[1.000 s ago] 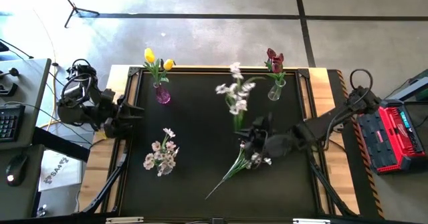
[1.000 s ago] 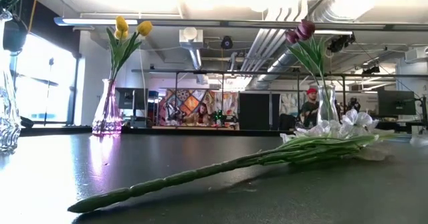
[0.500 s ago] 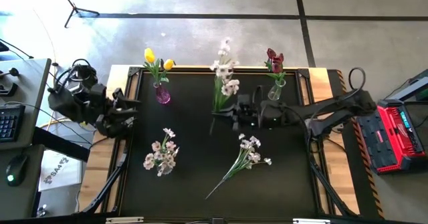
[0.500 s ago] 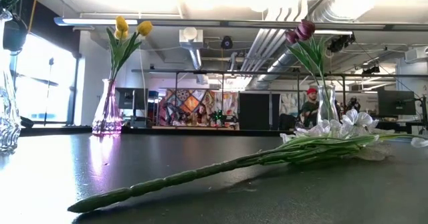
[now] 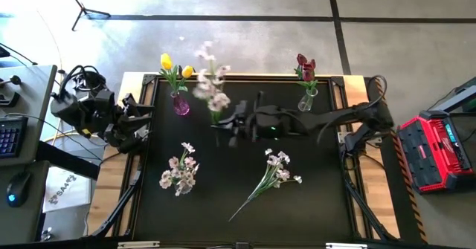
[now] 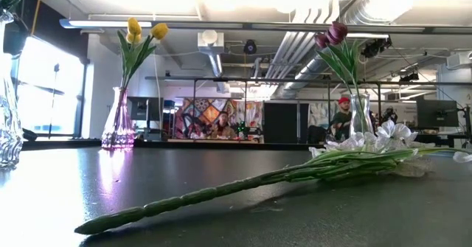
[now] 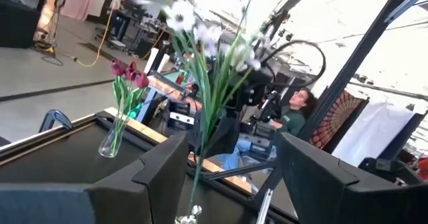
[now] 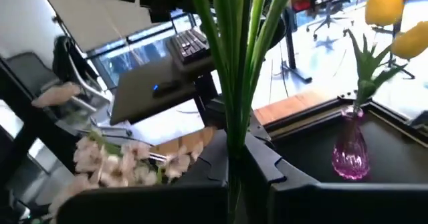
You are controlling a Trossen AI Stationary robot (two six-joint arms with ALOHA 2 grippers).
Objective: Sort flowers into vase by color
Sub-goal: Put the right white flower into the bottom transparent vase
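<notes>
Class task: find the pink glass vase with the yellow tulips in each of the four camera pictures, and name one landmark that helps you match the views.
High view: pink vase at the table's far left corner.
Low view: pink vase at left, far across the table.
Left wrist view: not in it.
Right wrist view: pink vase beyond the held stems.
Shared landmark: the clear vase of dark red tulips, absent from the right wrist view.

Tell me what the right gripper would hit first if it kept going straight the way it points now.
Probably the left gripper at the table's left edge. The right gripper, shut on a white blossom spray, points leftward across the table; the purple vase of yellow tulips sits just off that line. Depth is uncertain.
</notes>
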